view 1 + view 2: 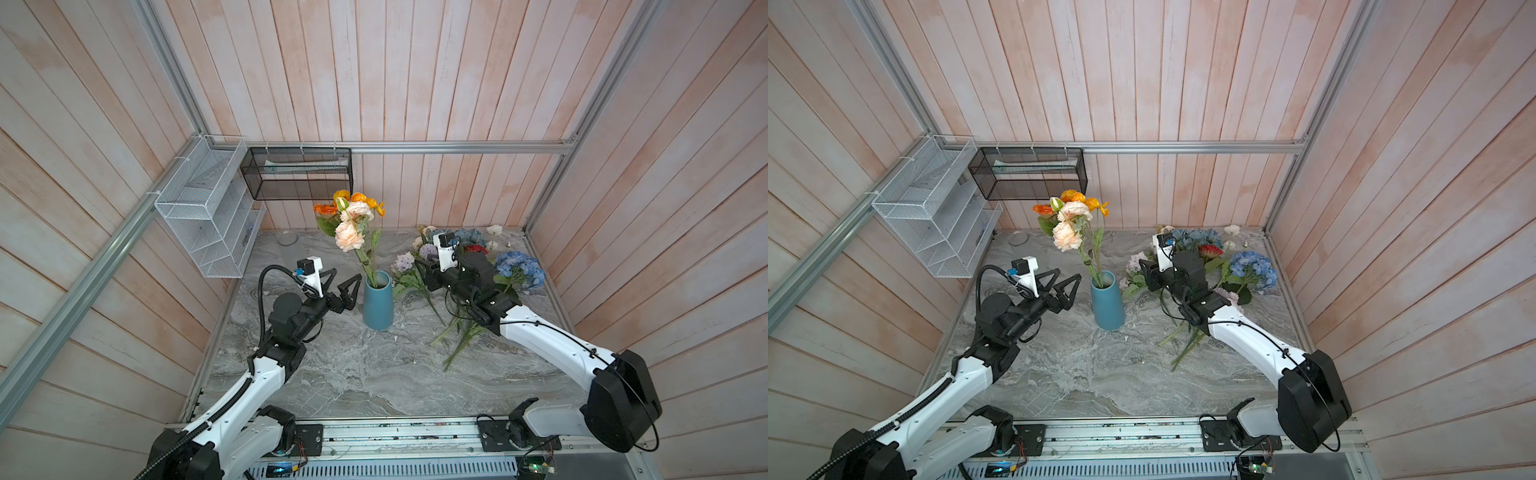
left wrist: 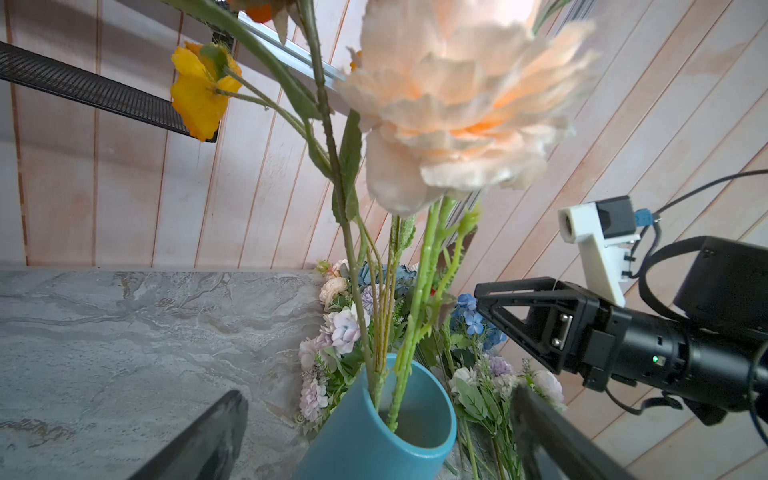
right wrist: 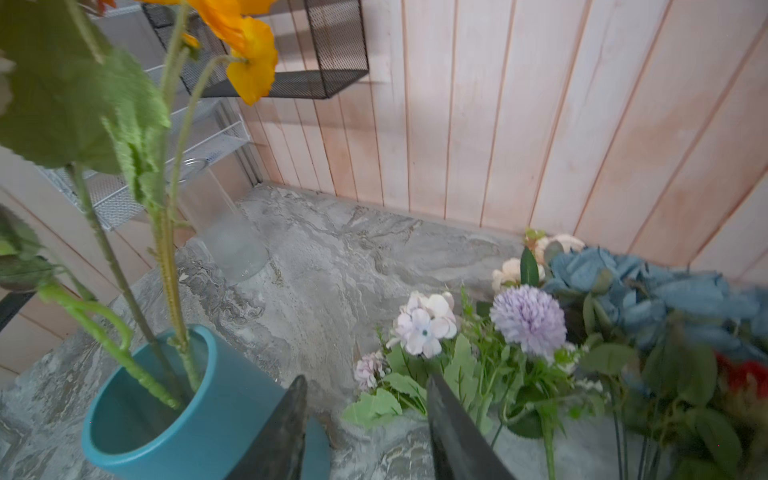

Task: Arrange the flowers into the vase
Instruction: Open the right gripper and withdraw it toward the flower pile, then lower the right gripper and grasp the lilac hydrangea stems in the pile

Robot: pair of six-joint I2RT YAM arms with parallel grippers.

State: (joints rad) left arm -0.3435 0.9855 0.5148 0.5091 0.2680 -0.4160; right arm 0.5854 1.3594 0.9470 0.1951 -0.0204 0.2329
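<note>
A teal vase stands mid-table with several flowers in it: orange and peach heads on long green stems. My left gripper is open just left of the vase. In the left wrist view its fingers straddle the vase without touching it. More flowers lie loose at the right: lavender, red, white and blue hydrangea. My right gripper is open and empty above the table, between the vase and a lavender head.
A white wire rack and a black mesh basket hang on the back left walls. A clear glass vessel stands in the back left corner. Wooden walls close three sides. The arm rail runs along the front.
</note>
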